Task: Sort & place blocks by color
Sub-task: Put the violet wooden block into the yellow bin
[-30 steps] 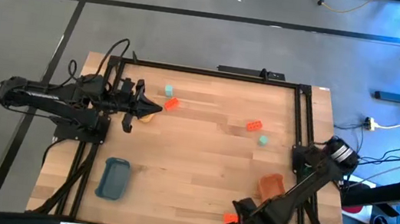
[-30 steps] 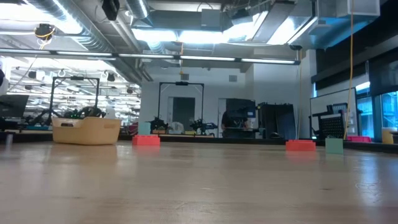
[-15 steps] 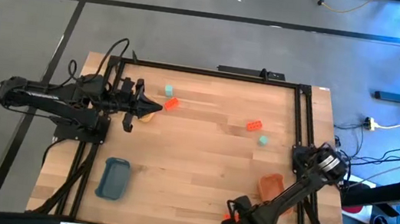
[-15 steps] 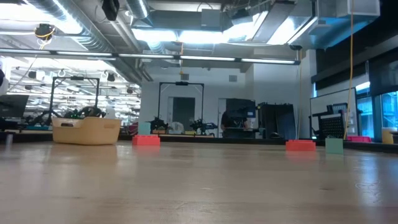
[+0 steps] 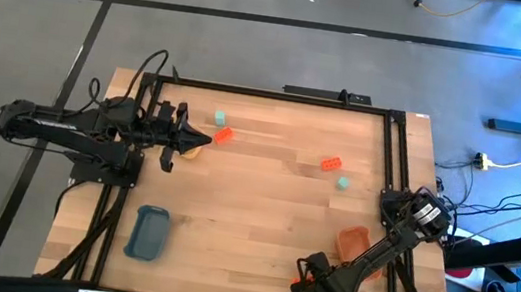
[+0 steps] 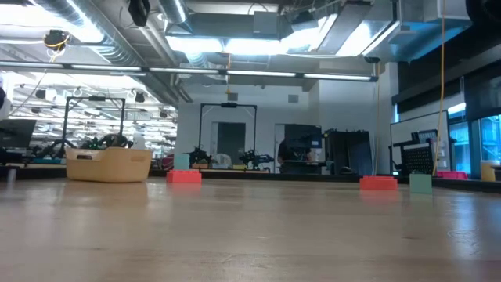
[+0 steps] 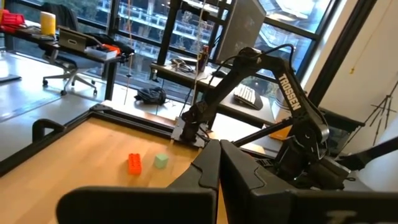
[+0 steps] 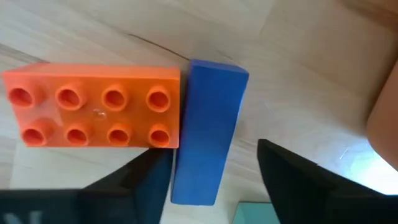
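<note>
Pale striped wood grain covers the worktop (image 5: pixel 254 196), framed in black. An orange-red studded brick (image 8: pixel 93 116) touches a blue block (image 8: pixel 208 130). Two more orange-red bricks (image 5: pixel 331 163) (image 5: pixel 223 135) and two mint-teal blocks (image 5: pixel 342 182) (image 5: pixel 219 117) lie near the far edge. One tray is grey-blue (image 5: pixel 148 232), another orange (image 5: pixel 353 242).

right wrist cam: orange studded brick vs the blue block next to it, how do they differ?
Orange brick has two rows of four studs on top; blue block has plain, smooth faces. The orange brick looks wider and lies crosswise; the blue block looks narrower and runs at a right angle to it, straddled by the right gripper fingers, whereas the orange brick lies beside them. Both lie flat on the wooden table, touching.
</note>
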You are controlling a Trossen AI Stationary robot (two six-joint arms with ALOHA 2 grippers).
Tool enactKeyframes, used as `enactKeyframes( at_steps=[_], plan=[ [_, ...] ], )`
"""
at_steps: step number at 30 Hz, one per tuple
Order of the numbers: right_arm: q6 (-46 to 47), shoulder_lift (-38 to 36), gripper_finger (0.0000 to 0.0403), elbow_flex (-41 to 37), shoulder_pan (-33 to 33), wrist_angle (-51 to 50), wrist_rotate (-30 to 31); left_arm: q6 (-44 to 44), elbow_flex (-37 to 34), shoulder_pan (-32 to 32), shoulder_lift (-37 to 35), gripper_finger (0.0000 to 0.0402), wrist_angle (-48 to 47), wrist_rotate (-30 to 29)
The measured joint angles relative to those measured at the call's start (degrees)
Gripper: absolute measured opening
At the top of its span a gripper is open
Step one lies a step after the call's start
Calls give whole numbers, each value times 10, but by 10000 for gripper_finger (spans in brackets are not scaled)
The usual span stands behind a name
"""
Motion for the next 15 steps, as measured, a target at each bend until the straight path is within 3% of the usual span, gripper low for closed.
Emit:
enactKeyframes(
  at_steps=[12, 15],
  plan=[
    [-1, 0, 101, 0, 17, -42, 0, -2, 0, 0, 0, 0, 0, -13],
    [-2, 0, 99, 0, 24, -44, 0, -3, 0, 0, 0, 0, 0, -14]
  ],
)
